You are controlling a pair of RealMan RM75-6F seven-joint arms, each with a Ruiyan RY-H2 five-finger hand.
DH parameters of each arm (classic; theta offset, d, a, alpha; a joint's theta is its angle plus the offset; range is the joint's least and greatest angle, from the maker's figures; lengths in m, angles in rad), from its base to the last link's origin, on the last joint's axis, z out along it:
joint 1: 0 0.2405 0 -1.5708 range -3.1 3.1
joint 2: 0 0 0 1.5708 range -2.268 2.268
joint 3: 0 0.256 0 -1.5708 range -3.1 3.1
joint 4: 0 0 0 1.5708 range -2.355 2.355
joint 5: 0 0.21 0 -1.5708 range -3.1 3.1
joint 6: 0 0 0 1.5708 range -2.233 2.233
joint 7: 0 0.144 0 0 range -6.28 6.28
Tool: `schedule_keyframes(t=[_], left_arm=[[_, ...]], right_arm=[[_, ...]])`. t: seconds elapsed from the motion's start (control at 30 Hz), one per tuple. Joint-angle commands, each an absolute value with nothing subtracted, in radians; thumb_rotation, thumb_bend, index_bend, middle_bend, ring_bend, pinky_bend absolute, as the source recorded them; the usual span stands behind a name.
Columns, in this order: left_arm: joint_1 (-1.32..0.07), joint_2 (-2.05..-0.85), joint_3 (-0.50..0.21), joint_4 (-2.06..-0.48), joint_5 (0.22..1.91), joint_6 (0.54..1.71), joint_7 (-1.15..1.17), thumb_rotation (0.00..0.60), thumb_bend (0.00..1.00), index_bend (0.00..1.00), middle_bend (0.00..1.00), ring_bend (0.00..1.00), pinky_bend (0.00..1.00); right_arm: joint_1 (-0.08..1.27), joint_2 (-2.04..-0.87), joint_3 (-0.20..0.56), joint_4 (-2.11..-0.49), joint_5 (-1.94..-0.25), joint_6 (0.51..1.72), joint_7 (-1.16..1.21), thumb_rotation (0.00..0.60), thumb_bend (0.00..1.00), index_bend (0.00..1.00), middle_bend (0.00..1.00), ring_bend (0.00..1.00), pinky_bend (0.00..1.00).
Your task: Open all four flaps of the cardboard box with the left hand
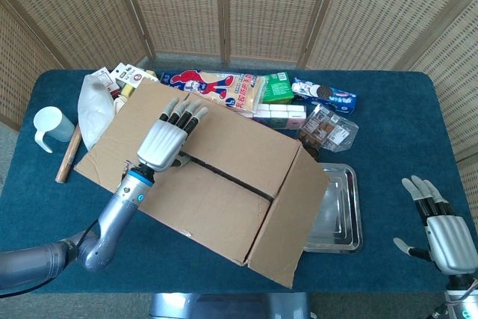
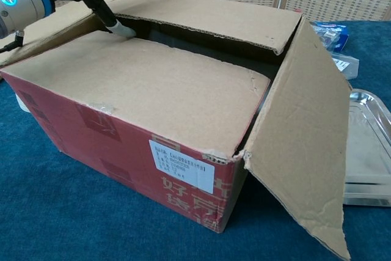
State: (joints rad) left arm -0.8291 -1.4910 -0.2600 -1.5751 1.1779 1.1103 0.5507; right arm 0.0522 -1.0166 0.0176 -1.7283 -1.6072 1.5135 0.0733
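The cardboard box (image 1: 216, 192) with red sides (image 2: 116, 145) stands mid-table. My left hand (image 1: 166, 142) lies on the far flap (image 1: 246, 140), fingers spread on top and the thumb tip (image 2: 120, 29) tucked into the dark gap at the flap's edge. The far flap (image 2: 208, 13) is raised a little above the near flap (image 2: 146, 87), which lies flat. The right side flap (image 2: 302, 145) hangs open outward, and the left side flap (image 2: 52, 19) is folded out. My right hand (image 1: 441, 231) rests open at the table's near right corner, away from the box.
A metal tray (image 1: 342, 211) sits right of the box, partly under the hanging flap. Mixed packs (image 1: 216, 86) and boxes line the back edge. A white mug (image 1: 48, 125), a wooden stick (image 1: 67, 153) and a white bag (image 1: 93, 106) lie at the left.
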Motion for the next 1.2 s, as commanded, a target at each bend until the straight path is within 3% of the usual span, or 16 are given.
schedule_keyframes(t=[0.03,0.73,1.2], left_arm=[[-0.835,-1.498,-0.264,-1.575,1.177,1.117,0.559,0.6,0.1,0.0,0.0,0.0,0.0],[-0.881,-1.484,-0.341,-1.615,1.233,1.193,0.569,0.6,0.1,0.0,0.0,0.0,0.0],[-1.017,-1.501,-0.439,-1.504,1.193,1.111,0.586,0.6,0.1,0.0,0.0,0.0,0.0]], right_arm=[[0.053,-1.016,0.018,-1.728,-1.607,1.513,0.076,0.6,0.0,0.0,0.0,0.0,0.23],[0.05,-1.004,0.012,-1.735,-1.619,1.52,0.1,0.6,0.0,0.0,0.0,0.0,0.23],[0.068,-1.004,0.019,-1.73,-1.582,1.473,0.118,0.6,0.0,0.0,0.0,0.0,0.23]])
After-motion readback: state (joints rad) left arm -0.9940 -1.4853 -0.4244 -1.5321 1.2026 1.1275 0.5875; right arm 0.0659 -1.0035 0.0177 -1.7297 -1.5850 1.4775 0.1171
